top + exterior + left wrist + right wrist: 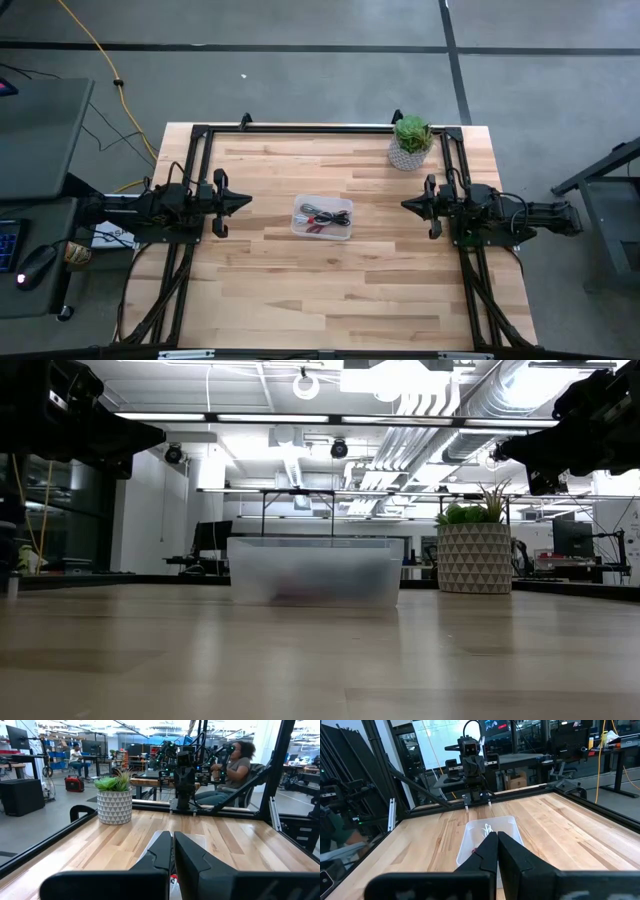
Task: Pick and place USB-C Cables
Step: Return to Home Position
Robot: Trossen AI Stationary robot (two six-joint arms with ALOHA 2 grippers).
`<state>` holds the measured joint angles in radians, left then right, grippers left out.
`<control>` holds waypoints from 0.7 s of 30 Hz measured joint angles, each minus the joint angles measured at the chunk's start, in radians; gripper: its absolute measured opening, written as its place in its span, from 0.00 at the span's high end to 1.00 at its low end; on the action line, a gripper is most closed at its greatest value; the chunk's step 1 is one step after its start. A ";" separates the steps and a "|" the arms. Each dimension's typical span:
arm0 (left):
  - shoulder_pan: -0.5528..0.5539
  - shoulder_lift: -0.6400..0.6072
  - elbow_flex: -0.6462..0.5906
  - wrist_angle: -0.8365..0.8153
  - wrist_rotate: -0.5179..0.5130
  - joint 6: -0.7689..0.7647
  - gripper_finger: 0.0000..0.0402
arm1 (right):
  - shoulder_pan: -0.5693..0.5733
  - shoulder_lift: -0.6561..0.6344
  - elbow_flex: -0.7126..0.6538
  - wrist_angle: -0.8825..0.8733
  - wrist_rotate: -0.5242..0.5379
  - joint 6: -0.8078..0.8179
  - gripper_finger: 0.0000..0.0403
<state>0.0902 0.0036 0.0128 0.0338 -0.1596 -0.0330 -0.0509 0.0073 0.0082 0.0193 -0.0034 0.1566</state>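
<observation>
A clear plastic bin (322, 217) stands in the middle of the table, and the USB-C cables (323, 219) lie bundled inside it: grey, dark red and black ones show. The bin (490, 834) lies straight ahead of my right gripper (497, 836), which is shut and level at the table's right side (408, 205). My left gripper (245, 201) is shut and level at the table's left side, its fingers (172, 837) pointing at the bin. In the low view the bin (315, 570) stands between both raised arms.
A potted plant in a white patterned pot (411, 142) stands at the far right of the table. A black frame (320, 127) runs along the table's edges. A person sits beyond the right arm in the left wrist view (235, 767). Bare wood lies around the bin.
</observation>
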 joint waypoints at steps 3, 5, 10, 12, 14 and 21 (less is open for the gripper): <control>0.000 0.000 0.000 0.000 0.000 0.000 0.99 | 0.000 0.000 0.000 0.000 0.000 0.000 1.00; 0.000 0.000 0.000 0.000 0.000 0.000 0.99 | 0.000 0.000 0.000 0.000 0.000 0.000 1.00; 0.000 0.000 0.000 0.000 0.000 0.000 0.99 | 0.000 0.000 0.000 0.000 0.000 0.000 1.00; 0.000 0.000 0.000 0.000 0.000 0.000 0.99 | 0.000 0.000 0.000 0.000 0.000 0.000 1.00; 0.000 0.000 0.000 0.000 0.000 0.000 0.99 | 0.000 0.000 0.000 0.000 0.000 0.000 1.00; 0.000 0.000 0.000 0.000 0.000 0.000 0.99 | 0.000 0.000 0.000 0.000 0.000 0.000 1.00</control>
<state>0.0898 0.0039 0.0128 0.0335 -0.1600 -0.0331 -0.0509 0.0074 0.0082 0.0196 -0.0032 0.1566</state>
